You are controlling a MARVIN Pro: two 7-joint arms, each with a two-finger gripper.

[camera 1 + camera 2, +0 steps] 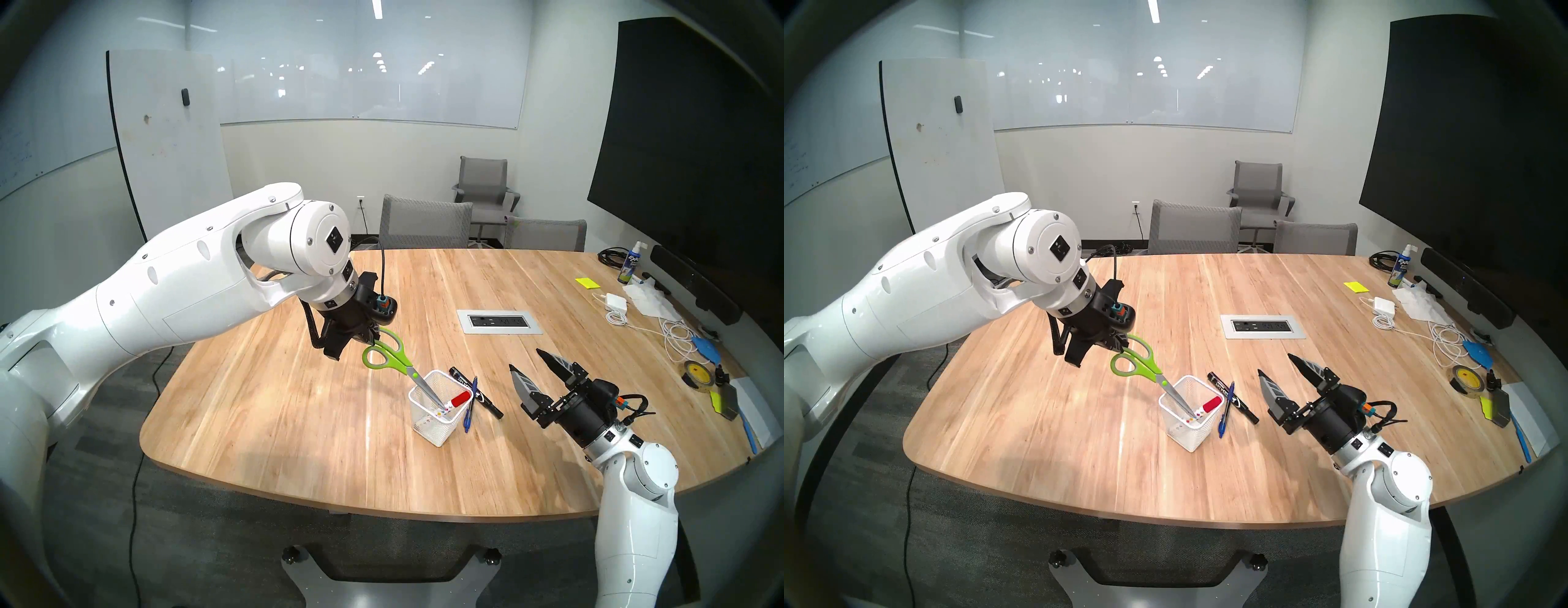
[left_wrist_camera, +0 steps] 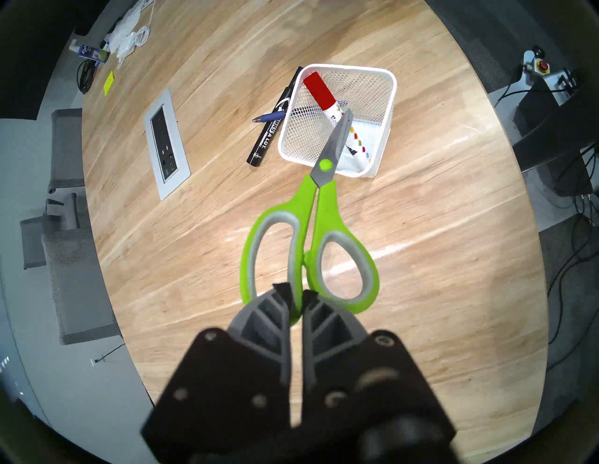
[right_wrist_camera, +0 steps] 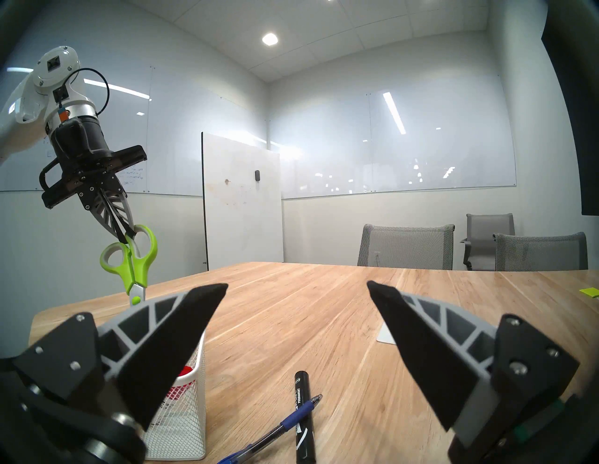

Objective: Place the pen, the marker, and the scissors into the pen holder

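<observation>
My left gripper (image 1: 373, 337) is shut on a handle loop of the lime-green scissors (image 1: 388, 358), which hang tilted with the blade tips inside the white mesh pen holder (image 1: 437, 429). A red-capped white marker (image 1: 460, 399) leans in the holder. In the left wrist view the scissors (image 2: 324, 207) point at the pen holder (image 2: 393, 97). A black marker (image 1: 488, 403) and the blue pen (image 1: 469, 418) lie crossed on the table just right of the holder. My right gripper (image 1: 525, 358) hovers open and holds nothing, right of them; in its wrist view the pen (image 3: 291, 421) lies below the gripper (image 3: 297, 284).
A power outlet panel (image 1: 499, 321) is set into the wooden table (image 1: 297, 424) beyond the holder. At the right edge lie a charger with cables (image 1: 615, 303), a tape roll (image 1: 695, 373), a spray bottle (image 1: 630, 265) and sticky notes. Grey chairs stand at the far side.
</observation>
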